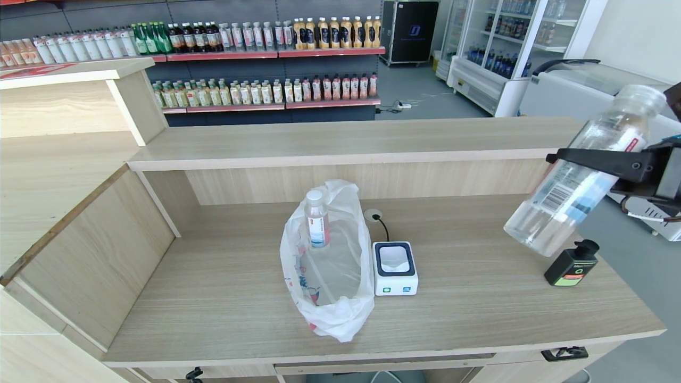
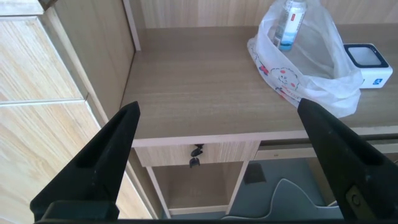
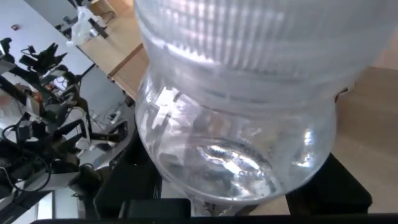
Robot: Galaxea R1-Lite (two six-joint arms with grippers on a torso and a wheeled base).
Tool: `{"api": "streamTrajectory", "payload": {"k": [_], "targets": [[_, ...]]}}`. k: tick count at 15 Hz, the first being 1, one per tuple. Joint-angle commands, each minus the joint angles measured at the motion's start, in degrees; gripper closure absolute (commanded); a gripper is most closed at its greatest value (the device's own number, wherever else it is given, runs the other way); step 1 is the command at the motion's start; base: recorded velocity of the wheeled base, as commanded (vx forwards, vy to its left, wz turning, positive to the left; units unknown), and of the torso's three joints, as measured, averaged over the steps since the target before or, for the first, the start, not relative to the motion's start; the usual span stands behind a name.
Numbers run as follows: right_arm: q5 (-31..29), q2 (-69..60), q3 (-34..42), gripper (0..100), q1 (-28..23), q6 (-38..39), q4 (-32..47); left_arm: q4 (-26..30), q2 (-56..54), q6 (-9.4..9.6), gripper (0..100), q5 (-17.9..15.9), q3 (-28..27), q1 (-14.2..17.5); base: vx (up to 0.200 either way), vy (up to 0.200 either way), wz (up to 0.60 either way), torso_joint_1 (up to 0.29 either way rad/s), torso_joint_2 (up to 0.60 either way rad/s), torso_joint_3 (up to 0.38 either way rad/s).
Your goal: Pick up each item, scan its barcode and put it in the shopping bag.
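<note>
A light wooden checkout counter point(image 1: 479, 298) filled the lower half of the head view. At its centre, a white translucent plastic shopping bag point(image 1: 340, 314) lay open.

At the right edge of the frame, a large clear plastic water bottle point(image 1: 580, 175) with a white barcode label was tilted in mid-air, cap toward the upper right. The right gripper point(image 1: 572, 159) had its black jaws clamped around the bottle's middle.

A white square barcode scanner point(image 1: 395, 267) sat just right of the bag. A small clear bottle with a white cap point(image 1: 317, 218) stood upright inside the bag. A small black bottle with a green label point(image 1: 572, 264) stood at lower right.

In the left wrist view, the left gripper point(image 2: 214, 168) had its jaws spread wide and empty.
</note>
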Motion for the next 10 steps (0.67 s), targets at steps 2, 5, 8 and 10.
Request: {"api": "streamTrajectory", "payload": {"k": [2, 5, 8, 10], "targets": [[0.07, -5.20, -2.11, 100, 4.90, 4.87, 0.02, 0.00, 0.06, -0.04, 0, -0.02, 0.00, 0.00, 0.000, 0.000, 0.00, 0.000, 0.00, 0.000], [0.15, -8.71, -1.32, 100, 9.12, 5.66, 0.19, 0.00, 0.06, -0.04, 0, -0.02, 0.00, 0.00, 0.000, 0.000, 0.00, 0.000, 0.00, 0.000], [0.24, -11.79, 0.18, 100, 12.38, 6.63, 0.37, 0.00, 0.06, -0.04, 0, -0.02, 0.00, 0.00, 0.000, 0.000, 0.00, 0.000, 0.00, 0.000], [0.24, -13.81, 0.71, 100, 14.22, 7.86, 0.98, 0.00, 0.06, -0.04, 0, -0.02, 0.00, 0.00, 0.000, 0.000, 0.00, 0.000, 0.00, 0.000]]}}
